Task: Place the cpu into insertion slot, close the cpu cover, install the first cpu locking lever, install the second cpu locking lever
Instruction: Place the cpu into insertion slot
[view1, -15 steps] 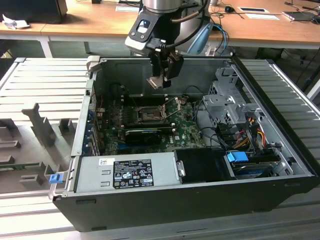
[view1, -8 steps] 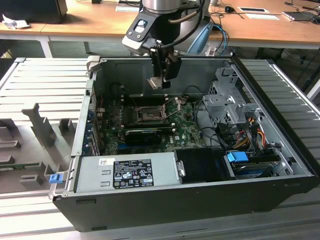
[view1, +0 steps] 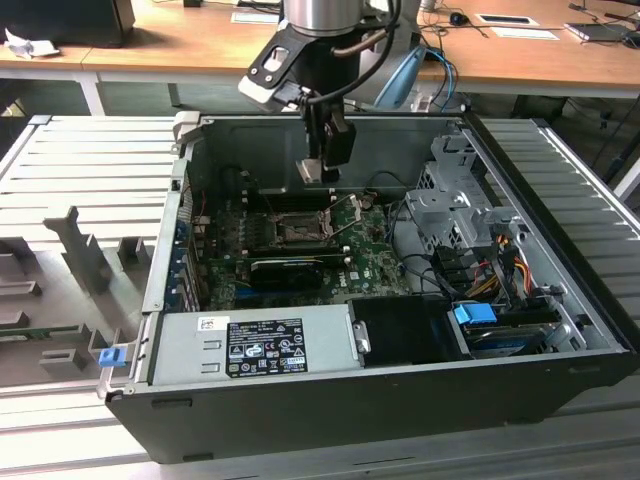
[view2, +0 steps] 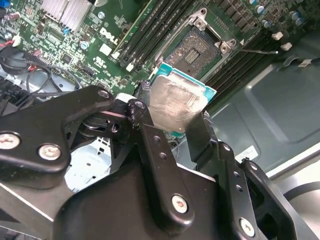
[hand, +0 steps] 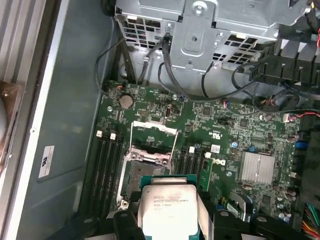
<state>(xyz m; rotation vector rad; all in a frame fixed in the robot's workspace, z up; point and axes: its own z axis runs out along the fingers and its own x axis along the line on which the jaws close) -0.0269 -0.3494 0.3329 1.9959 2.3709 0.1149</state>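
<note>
The jaws are narrowed onto the cpu (view2: 180, 107), clamping it by two opposite edges between the black fingers (view2: 150, 137). Its silver face is smeared with grey paste in the second wrist view. The gripper (view1: 321, 171) hangs in the upper middle of the exterior view, holding the chip clear of the board. The insertion slot (view1: 297, 232) lies bare just below it, near the frame's centre. In the first wrist view the cpu cover (hand: 154, 128) stands swung up off the socket. Around the socket spreads the green motherboard (view1: 372, 266), inside the open computer case (view1: 400, 400).
</note>
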